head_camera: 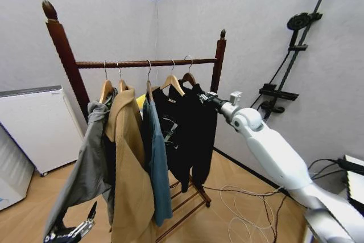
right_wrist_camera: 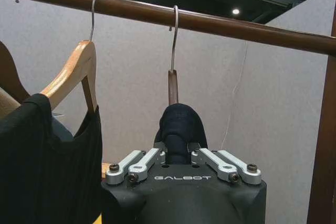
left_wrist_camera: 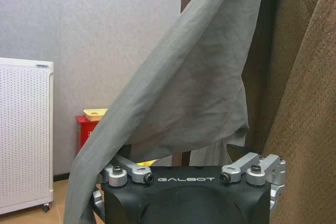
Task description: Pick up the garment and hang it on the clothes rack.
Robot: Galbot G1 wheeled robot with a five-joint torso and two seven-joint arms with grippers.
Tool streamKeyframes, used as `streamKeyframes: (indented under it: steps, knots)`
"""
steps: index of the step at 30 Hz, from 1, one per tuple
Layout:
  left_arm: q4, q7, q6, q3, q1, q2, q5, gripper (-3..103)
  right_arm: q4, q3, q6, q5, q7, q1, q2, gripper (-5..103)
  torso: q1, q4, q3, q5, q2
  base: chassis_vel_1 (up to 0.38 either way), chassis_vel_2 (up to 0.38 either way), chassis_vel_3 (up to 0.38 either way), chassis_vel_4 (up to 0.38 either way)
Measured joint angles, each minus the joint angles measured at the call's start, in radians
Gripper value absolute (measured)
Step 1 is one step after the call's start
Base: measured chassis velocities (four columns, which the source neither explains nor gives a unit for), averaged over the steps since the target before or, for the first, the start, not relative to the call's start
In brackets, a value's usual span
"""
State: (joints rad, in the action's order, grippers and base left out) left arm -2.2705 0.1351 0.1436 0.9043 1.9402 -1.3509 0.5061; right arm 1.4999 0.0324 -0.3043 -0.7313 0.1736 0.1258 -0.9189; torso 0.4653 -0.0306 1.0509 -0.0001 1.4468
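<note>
We see our right gripper (head_camera: 208, 97) raised to the shoulder of the black long-sleeved garment on its wooden hanger with a metal hook (head_camera: 196, 120), which hangs at the right end of the rail of the tall reddish-brown wooden clothes rack (head_camera: 68, 61). In the right wrist view the right gripper (right_wrist_camera: 177, 142) has its fingers closed narrowly on the garment's black cloth (right_wrist_camera: 181, 124) over the hanger's shoulder, and the hook sits over the rail (right_wrist_camera: 252, 29).

Just beside it on the rail hangs a second black garment on a pale wooden hanger (head_camera: 172, 112), touching the first. Further along we count 3 more: a blue shirt (head_camera: 158, 163), a tan-brown coat (head_camera: 132, 169) and a grey jacket (head_camera: 85, 169), all crowded together.

Our left gripper (head_camera: 71, 233) is low beneath the grey jacket; its camera has the jacket's grey sleeve (left_wrist_camera: 173, 103) draped close in front, and the gripper's fingers stand open.

A white perforated cabinet (head_camera: 37, 126) stands by the left wall, a black wall-mounted shower pole (head_camera: 296, 55) is on the right wall, and loose white cables (head_camera: 244, 211) lie on the wooden floor near the rack's foot.
</note>
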Motion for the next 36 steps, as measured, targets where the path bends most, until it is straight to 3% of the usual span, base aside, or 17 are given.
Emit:
streamKeyframes:
  steps: [10,12,18,21,23,25,28,30,31,32,34,36]
  knots:
    - [0.000,0.000,0.000,0.000,0.000,0.000,0.000,100,-0.011,-0.008,-0.016,-0.004,-0.004,-0.009,-0.017,13,0.000,0.0000,0.000,0.0000,0.000,0.000,0.000,0.000,0.000]
    - [0.000,0.000,0.000,0.000,0.000,0.000,0.000,100,0.007,0.004,-0.022,-0.014,-0.003,0.002,-0.015,23,0.000,0.0000,0.000,0.0002,0.000,0.000,0.000,0.000,0.000]
    - [0.000,0.000,0.000,0.000,0.000,0.000,0.000,100,0.077,0.049,-0.038,-0.060,-0.028,0.032,0.002,39,0.000,0.0001,0.000,0.0000,0.000,0.000,0.000,0.000,0.000]
    - [0.000,0.000,0.000,0.000,0.000,0.000,0.000,100,0.218,0.137,-0.083,-0.144,-0.075,0.112,0.042,56,0.000,0.0001,0.000,0.0000,0.000,0.000,0.000,0.000,0.000]
    - [0.000,0.000,0.000,0.000,0.000,0.000,0.000,100,0.247,0.157,-0.089,-0.160,-0.086,0.134,0.052,56,0.000,0.0001,0.000,0.0000,0.000,0.000,0.000,0.000,0.000]
    - [0.000,0.000,0.000,0.000,0.000,0.000,0.000,100,0.354,0.235,-0.123,-0.203,-0.129,0.231,0.098,67,0.000,-0.0001,0.000,0.0003,0.000,0.000,0.000,0.000,0.000]
    - [0.000,0.000,0.000,0.000,0.000,0.000,0.000,100,0.404,0.271,-0.140,-0.222,-0.161,0.279,0.125,73,0.000,-0.0001,0.000,0.0006,0.000,0.000,0.000,0.000,0.000]
    - [0.000,0.000,0.000,0.000,0.000,0.000,0.000,100,0.524,0.337,-0.178,-0.262,-0.260,0.371,0.168,89,0.000,-0.0004,0.000,0.0003,0.000,0.000,0.000,0.000,0.000]
    - [0.000,0.000,0.000,0.000,0.000,0.000,0.000,100,0.583,0.362,-0.200,-0.275,-0.328,0.412,0.172,89,0.000,-0.0003,0.000,0.0001,0.000,0.000,0.000,0.000,0.000]
    - [0.000,0.000,0.000,0.000,0.000,0.000,0.000,100,0.583,0.362,-0.200,-0.275,-0.328,0.412,0.172,89,0.000,-0.0003,0.000,0.0001,0.000,0.000,0.000,0.000,0.000]
    - [0.000,0.000,0.000,0.000,0.000,0.000,0.000,100,0.684,0.415,-0.231,-0.278,-0.463,0.512,0.167,97,0.000,0.0002,0.000,0.0000,0.000,0.000,0.000,0.000,0.000]
    - [0.000,0.000,0.000,0.000,0.000,0.000,0.000,100,0.724,0.459,-0.243,-0.257,-0.503,0.584,0.160,99,0.000,0.0003,0.000,-0.0001,0.000,0.000,0.000,0.000,0.000]
